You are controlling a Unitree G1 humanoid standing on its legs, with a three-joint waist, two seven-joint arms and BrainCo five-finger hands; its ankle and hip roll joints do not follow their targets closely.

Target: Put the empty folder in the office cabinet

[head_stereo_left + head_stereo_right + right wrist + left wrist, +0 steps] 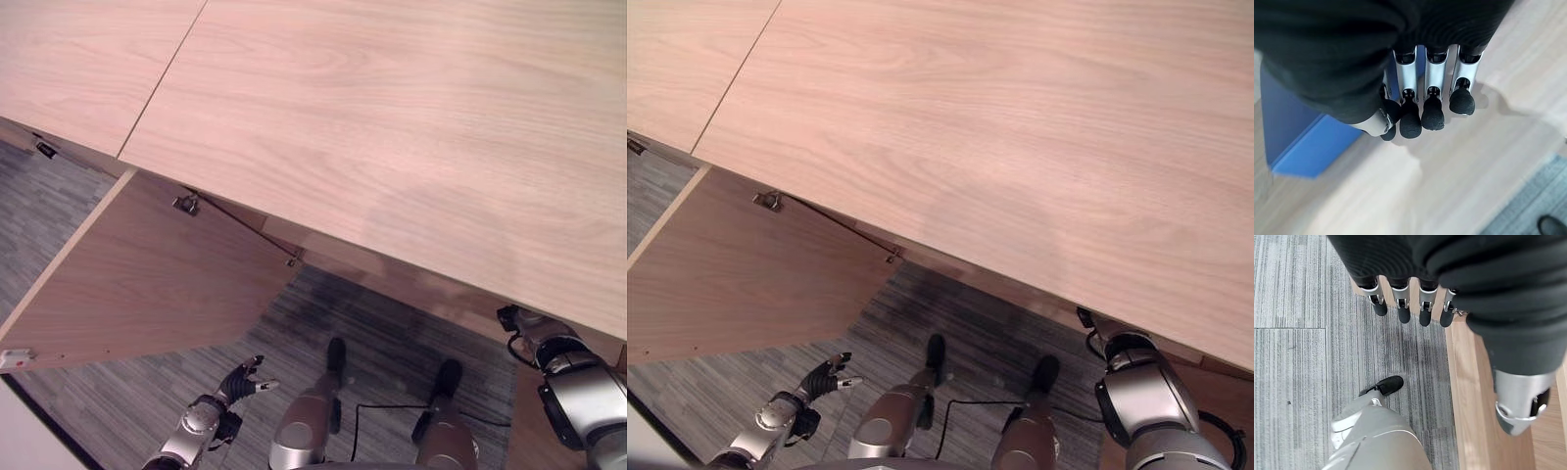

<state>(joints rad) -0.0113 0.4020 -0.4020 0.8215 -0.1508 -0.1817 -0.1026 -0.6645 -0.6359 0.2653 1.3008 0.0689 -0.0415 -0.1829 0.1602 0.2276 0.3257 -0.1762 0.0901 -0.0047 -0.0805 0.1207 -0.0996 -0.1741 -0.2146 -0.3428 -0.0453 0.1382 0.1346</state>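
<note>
A blue folder [1298, 132] rests on the pale wooden shelf [1415, 196] inside the cabinet, seen in the right wrist view. My right hand [1422, 93] is at its corner, thumb drawn in against the fingertips and not gripping the folder's edge. In the eye views the right forearm [578, 392] reaches under the cabinet top [392, 127], which hides that hand. My left hand [242, 380] hangs low at the lower left over the carpet, its fingers [1400, 308] straight and holding nothing.
The cabinet's wooden door [147, 274] stands swung open at the left, hinges [186, 204] showing under the top's edge. Grey carpet [392, 323] covers the floor in front. A wooden panel edge [1469, 396] runs beside the left hand.
</note>
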